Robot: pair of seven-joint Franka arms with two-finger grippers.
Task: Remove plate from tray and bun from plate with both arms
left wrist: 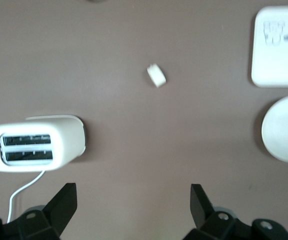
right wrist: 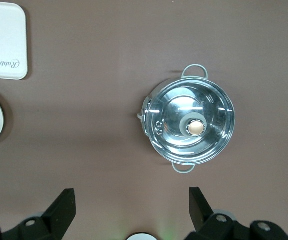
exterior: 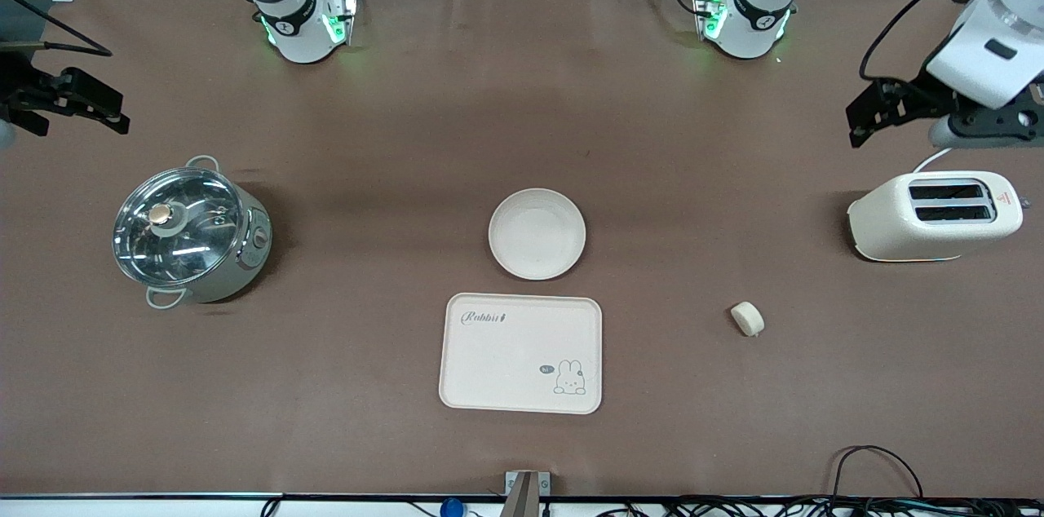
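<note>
We see the small cream bun (exterior: pixel 747 319) on bare table at seven o'clock from the left gripper (exterior: pixel 856 116) — both it and the right gripper (exterior: pixel 114 113) spread wide, empty.

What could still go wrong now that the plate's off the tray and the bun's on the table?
1. The bun lies on its side on the bare table, apart from everything; a nudge might roll it.
2. The plate sits close beside the tray, so moving either could bump the other.
3. The open left gripper hangs above the toaster; descending could strike it. The open right gripper waits near the pot.
</note>
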